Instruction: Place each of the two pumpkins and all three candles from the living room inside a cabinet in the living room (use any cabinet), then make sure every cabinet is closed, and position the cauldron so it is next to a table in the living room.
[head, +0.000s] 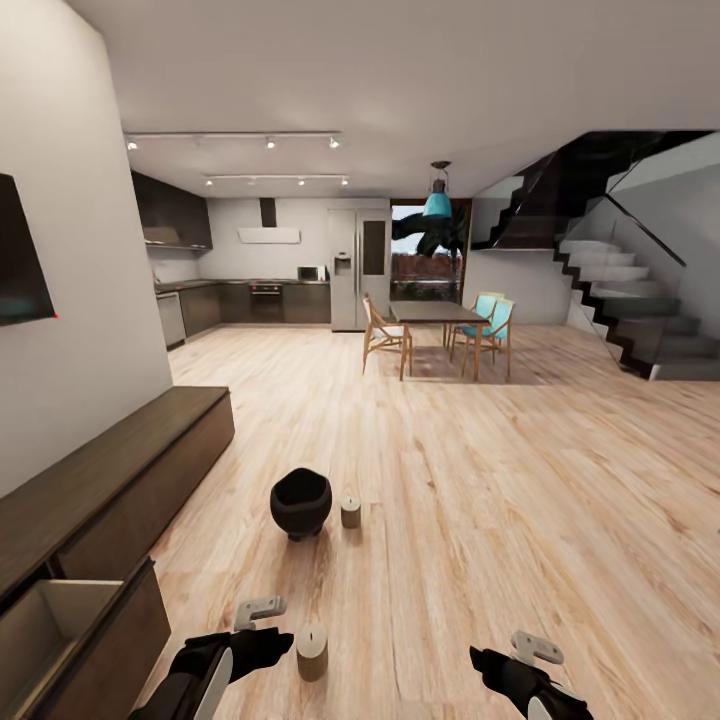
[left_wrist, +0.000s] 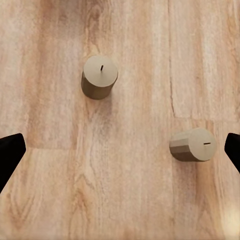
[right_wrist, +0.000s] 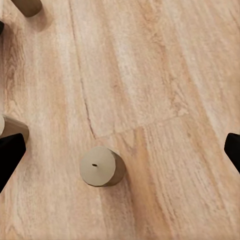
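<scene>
We are at the candle-gathering step. Our left gripper (head: 262, 625) hangs over the wood floor (head: 480, 480) with its jaws wide apart and empty; the nearest candle (head: 312, 651) stands upright just beside it, toward our right gripper (head: 515, 655), also spread open and holding nothing. A second candle (head: 351, 511) stands farther ahead, close beside the cauldron (head: 300, 503). The cabinet (head: 120, 470) runs along the wall on the left gripper's outer side, one compartment (head: 60, 625) open nearby. Next, we judge, the left jaws must centre over the near candle and descend.
</scene>
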